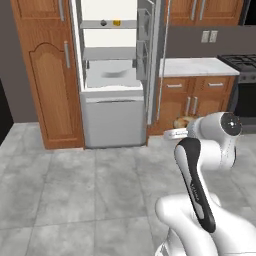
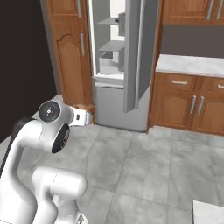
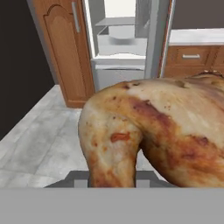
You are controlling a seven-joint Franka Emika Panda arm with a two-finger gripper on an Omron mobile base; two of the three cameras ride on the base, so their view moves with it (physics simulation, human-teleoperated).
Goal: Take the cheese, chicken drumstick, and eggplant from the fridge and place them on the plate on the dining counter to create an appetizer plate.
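My gripper is shut on the chicken drumstick, glossy brown, held above the floor to the right of the fridge. In the hand view the chicken drumstick looms close between the fingertips. The right base view has the chicken drumstick ahead of the white wrist. The fridge stands open. On its upper shelf lie the yellow cheese and a small dark lump, the eggplant. The plate is out of view.
The open fridge door juts toward me. Brown cupboards flank the fridge, and a wall counter with a stove runs to the right. Grey floor tiles lie in front. A white slab's corner shows low right; I cannot tell whether it is the dining counter.
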